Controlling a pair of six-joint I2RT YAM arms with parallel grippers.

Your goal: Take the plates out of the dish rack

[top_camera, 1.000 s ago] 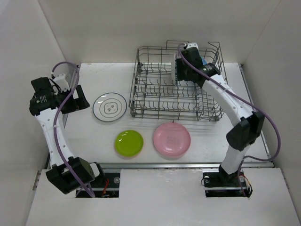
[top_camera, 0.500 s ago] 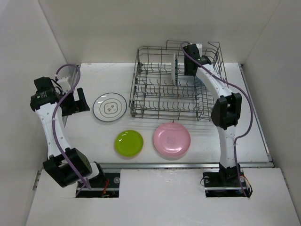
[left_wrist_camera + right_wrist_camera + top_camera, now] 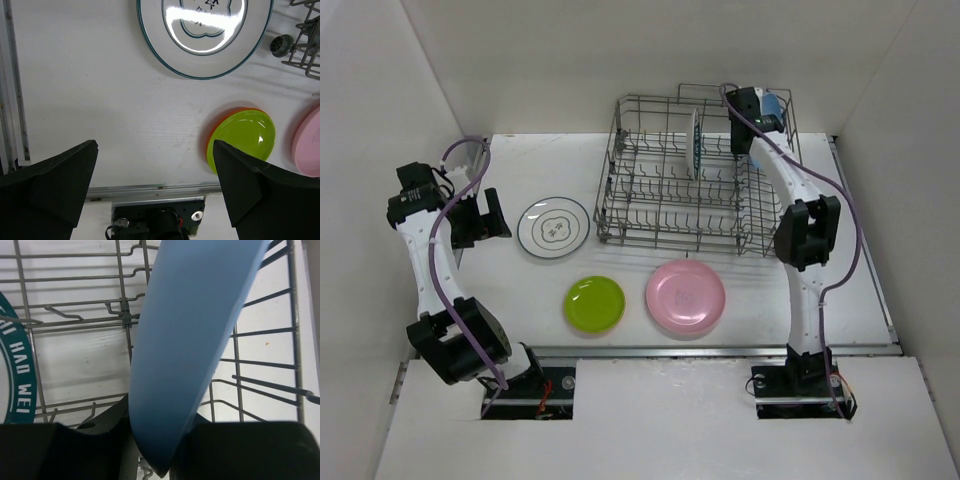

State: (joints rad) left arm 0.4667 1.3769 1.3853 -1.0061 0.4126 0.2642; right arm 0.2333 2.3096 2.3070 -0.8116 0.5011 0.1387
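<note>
The grey wire dish rack (image 3: pixel 670 215) stands at the back of the table. My right gripper (image 3: pixel 767 108) is shut on a light blue plate (image 3: pixel 190 340) and holds it at the rack's back right corner. A white plate with a dark green rim (image 3: pixel 695 143) stands upright in the rack, and it also shows in the right wrist view (image 3: pixel 17 370). On the table lie a white patterned plate (image 3: pixel 553 227), a lime green plate (image 3: pixel 595 303) on top of an orange one (image 3: pixel 215 135), and a pink plate (image 3: pixel 685 296). My left gripper (image 3: pixel 488 215) is open and empty left of the patterned plate.
White walls close in the table on the left, back and right. A metal rail (image 3: pixel 720 350) runs along the table's front edge. The rack's small wheel (image 3: pixel 281 44) shows in the left wrist view.
My right gripper has moved down and to the right and shut on the light blue plate. My left arm has shifted slightly.
</note>
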